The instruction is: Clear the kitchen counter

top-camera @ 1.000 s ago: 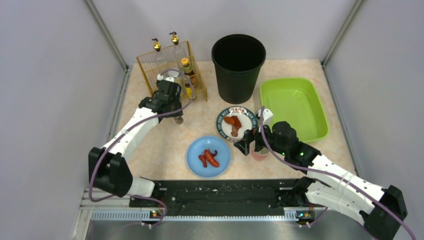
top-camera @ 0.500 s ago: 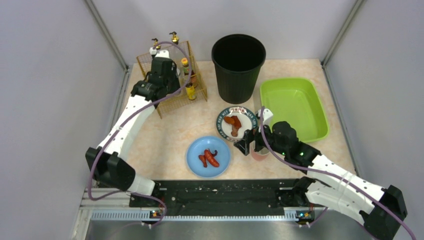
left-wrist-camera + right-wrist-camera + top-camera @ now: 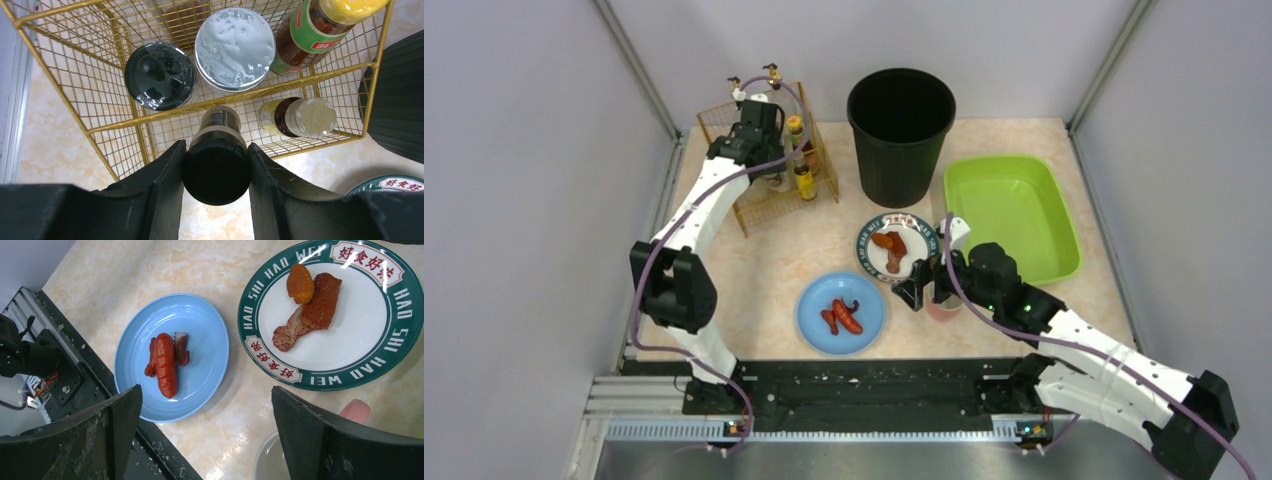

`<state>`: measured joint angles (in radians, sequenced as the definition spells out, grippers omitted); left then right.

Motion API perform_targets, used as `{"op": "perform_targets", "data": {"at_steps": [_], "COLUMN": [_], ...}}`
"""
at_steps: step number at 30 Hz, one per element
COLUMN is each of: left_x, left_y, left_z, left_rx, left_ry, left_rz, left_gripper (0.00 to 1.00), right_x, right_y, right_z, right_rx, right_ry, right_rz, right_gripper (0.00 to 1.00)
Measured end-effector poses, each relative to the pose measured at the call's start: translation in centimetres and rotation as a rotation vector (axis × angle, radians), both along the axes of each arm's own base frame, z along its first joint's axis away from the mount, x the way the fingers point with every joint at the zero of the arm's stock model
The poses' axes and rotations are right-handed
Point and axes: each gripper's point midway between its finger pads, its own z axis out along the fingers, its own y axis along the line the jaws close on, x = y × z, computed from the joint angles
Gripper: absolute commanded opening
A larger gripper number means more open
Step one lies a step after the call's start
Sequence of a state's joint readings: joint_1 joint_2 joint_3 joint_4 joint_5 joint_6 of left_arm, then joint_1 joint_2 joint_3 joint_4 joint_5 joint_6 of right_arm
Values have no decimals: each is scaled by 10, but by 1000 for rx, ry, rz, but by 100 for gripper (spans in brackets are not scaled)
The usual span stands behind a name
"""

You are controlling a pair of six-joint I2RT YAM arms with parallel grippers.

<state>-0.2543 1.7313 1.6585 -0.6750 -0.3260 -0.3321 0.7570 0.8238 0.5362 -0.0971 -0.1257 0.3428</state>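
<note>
Lifted from the desk (image 3: 754, 270), the left claw (image 3: 216, 155) grips a rigid, probably slick bottle (image 3: 216, 175) by its cap at the rack (image 3: 145, 120); the right claw (image 3: 205, 407) gapes wide.

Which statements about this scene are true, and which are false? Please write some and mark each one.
1. The left gripper grips a black-capped bottle. True.
2. The blue plate is empty. False: sausage pieces lie on it.
3. The right gripper is open. True.
4. The green-rimmed plate lies in the lime-green tray. False: it stands on the kitchen counter, beside the tray.
5. The gold wire rack is empty. False: it holds a silver-lidded jar, among other things.
</note>
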Motion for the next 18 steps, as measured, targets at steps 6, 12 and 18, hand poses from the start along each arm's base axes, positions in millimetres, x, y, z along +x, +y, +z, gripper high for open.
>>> {"op": "perform_targets", "data": {"at_steps": [6, 12, 18], "left_x": [10, 12, 12], "left_y": [0, 2, 5], "left_z": [-29, -58, -66], "left_rx": [7, 20, 26], "left_ry": [70, 140, 162], "left_rz": [-4, 1, 6], "left_gripper": [0, 0, 29], "right_x": [0, 0, 0], "right_y": [0, 0, 0], "right_z": [0, 0, 0], "right_rx": [0, 0, 0], "right_ry": [0, 0, 0], "right_rz": [0, 0, -1], "right_gripper": [99, 99, 99]}}
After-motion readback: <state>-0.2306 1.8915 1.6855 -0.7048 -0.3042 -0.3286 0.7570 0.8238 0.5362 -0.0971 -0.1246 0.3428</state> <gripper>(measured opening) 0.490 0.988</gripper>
